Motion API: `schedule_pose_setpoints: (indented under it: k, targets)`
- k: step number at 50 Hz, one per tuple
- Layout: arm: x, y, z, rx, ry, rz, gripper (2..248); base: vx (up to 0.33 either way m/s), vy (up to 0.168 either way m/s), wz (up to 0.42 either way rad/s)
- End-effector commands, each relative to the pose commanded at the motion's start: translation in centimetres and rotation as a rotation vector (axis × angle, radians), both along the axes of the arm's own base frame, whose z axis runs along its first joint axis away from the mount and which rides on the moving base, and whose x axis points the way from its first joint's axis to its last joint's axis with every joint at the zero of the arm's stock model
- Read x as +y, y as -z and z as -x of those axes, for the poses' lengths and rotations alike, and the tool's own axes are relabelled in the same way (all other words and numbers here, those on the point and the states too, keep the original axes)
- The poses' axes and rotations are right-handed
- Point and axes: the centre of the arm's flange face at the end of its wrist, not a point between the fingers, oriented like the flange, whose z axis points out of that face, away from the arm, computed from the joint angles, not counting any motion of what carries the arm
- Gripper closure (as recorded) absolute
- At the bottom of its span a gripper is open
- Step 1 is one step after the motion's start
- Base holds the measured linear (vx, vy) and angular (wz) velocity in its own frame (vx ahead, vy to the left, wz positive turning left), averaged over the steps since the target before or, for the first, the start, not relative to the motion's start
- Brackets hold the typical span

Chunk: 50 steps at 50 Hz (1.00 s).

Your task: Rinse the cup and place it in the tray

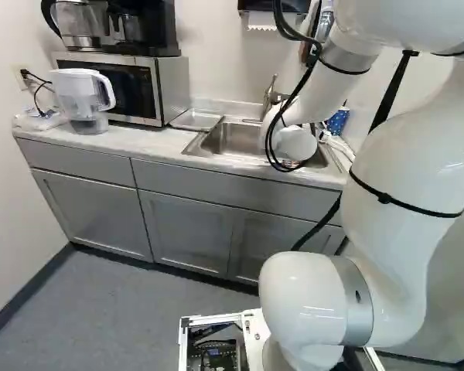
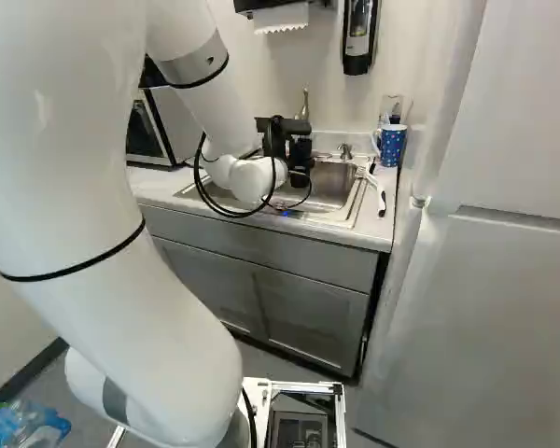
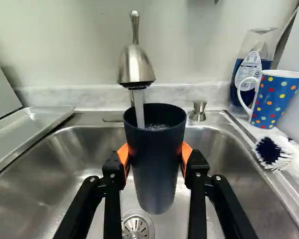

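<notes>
Cup point(image 3: 157, 169), dark and tall, mouth up under the faucet point(image 3: 135, 67), above the sink point(image 3: 70, 154), with running water point(image 3: 139, 107) falling inside. Clenched from two sides in the gripper point(image 2: 280, 138), orange pads point(image 3: 123, 155) pressed to the cup's wall. Beneath and slightly behind in the wrist view, the drain point(image 3: 135, 226). Just behind, on the sink's back ledge, a small metal pump point(image 3: 198, 110). To one side, next to the basin, the tray point(image 3: 27, 130), apart from the cup; past that in the left base view, a microwave point(image 1: 127, 89) with a coffee maker point(image 1: 143, 27) on top, and a clear pitcher point(image 1: 83, 100) on the counter point(image 1: 151, 143). To the other side, a dotted blue mug point(image 3: 274, 99) near a soap bottle point(image 3: 249, 69), and a brush point(image 3: 274, 152) by the sink's edge. Higher, on the wall, a paper towel dispenser point(image 2: 280, 17).
</notes>
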Motion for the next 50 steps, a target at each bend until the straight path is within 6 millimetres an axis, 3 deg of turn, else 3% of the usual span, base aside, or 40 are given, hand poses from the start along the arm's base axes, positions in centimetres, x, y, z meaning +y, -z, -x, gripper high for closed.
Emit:
schedule_pose_setpoints:
  k: [33, 50]
  targets:
    - [0.1, 0.0, 0.0, 0.000, -0.002, 0.000, 129, 0.000, 0.000, 0.000]
    - [2.1, 0.0, 0.2, 0.001, -0.045, 0.000, 129, 0.000, 0.000, 0.000]
